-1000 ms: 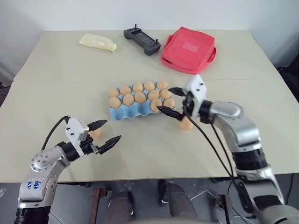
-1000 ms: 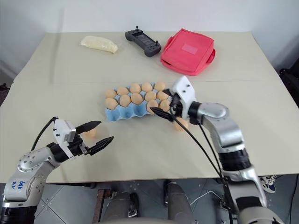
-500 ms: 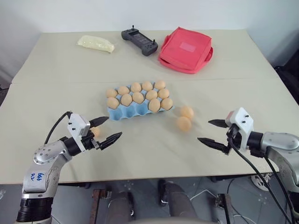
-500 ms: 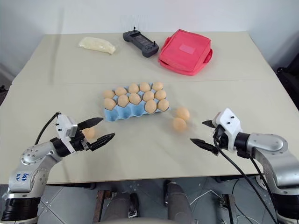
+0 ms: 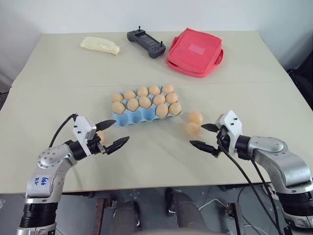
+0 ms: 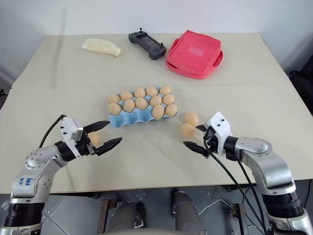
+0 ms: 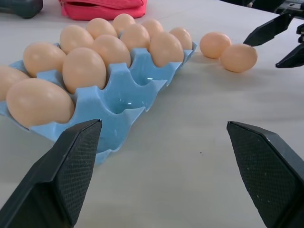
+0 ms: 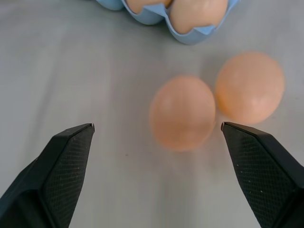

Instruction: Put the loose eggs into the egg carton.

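You see silver-grey arm shells, white wrist blocks, black textured fingers (image 7: 71,171), black cables behind each pincer, and blue handwriting on the left arm.

two loose eggs (image 5: 193,123) beside egg carton (image 5: 128,119); right gripper (image 5: 204,136) jaws open, nearby.

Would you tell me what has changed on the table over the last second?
The right gripper, open and empty, left the egg carton, swung out right, then came back toward the two loose eggs. The left gripper, carton and eggs stayed put.
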Available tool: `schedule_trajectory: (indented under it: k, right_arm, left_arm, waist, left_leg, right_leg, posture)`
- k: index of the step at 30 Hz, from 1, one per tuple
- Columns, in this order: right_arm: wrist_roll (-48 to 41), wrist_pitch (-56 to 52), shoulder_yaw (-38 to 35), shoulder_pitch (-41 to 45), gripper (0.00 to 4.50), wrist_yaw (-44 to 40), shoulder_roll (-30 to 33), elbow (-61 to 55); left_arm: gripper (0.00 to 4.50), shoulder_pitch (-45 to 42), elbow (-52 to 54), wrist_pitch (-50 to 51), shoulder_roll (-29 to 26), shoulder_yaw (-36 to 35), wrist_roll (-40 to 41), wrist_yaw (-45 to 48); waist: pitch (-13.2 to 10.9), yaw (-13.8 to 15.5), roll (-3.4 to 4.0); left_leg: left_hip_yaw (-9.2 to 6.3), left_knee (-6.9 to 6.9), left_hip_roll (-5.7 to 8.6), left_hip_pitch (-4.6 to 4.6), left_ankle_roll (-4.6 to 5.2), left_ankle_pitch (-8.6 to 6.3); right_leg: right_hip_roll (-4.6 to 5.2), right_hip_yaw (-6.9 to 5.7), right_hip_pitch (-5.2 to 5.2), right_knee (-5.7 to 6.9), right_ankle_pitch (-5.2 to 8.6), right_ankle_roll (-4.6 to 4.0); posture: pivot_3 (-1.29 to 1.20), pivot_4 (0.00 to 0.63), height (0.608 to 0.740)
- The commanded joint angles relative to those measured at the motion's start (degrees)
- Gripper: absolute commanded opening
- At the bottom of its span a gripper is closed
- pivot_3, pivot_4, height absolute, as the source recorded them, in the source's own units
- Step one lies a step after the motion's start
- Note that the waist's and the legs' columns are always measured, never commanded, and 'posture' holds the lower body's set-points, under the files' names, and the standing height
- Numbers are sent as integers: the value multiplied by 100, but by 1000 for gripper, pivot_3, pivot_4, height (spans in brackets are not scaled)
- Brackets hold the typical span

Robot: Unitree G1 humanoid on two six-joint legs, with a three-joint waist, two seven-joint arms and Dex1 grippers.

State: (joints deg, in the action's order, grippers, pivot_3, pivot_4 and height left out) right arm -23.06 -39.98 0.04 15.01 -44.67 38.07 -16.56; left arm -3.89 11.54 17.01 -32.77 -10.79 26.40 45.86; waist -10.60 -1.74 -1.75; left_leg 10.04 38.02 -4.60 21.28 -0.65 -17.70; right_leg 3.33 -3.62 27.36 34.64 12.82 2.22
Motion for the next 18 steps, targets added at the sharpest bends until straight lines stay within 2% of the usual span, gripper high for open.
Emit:
schedule_trajectory:
  k: [1, 9, 12, 17, 18]
  right_arm:
    - [78, 181, 119, 182, 4473, -3, -115, 159]
    - [238, 451, 331, 409, 4473, -24, -369, 619]
    - [222, 497, 365, 434, 3798, -73, -438, 680]
    - [82, 423, 317, 388, 2000, -93, -510, 387]
    - [49, 390, 306, 375, 1766, -99, -507, 307]
  left_arm:
    - [4500, 118, 380, -7, -93, -186, 58, -78]
    - [4500, 309, 586, 55, -92, -270, 83, -210]
    - [4500, 324, 613, 62, -84, -278, 82, -237]
    - [4500, 338, 632, 55, -69, -275, 83, -263]
    - [4500, 342, 635, 53, -66, -274, 82, -266]
  waist:
    - [0, 6, 0]
    - [0, 6, 0]
    - [0, 2, 0]
    - [0, 4, 0]
    - [0, 3, 0]
  left_leg:
    - [0, 0, -1, 0, 0, 0]
    - [0, 2, 0, -2, 0, 0]
    - [1, 2, -1, -2, 0, 0]
    - [1, 1, -1, -2, 0, 0]
    - [1, 1, -1, -2, 0, 0]
  right_leg:
    - [-1, 0, 0, 2, 0, 0]
    - [1, 0, 0, 6, 0, 0]
    - [0, 0, 0, 7, 0, 0]
    - [0, 0, 1, 8, 0, 0]
    - [1, 0, 0, 8, 0, 0]
  posture:
    - [0, 150, 740]
    - [0, 150, 740]
    - [0, 150, 740]
    - [0, 150, 740]
    - [0, 150, 740]
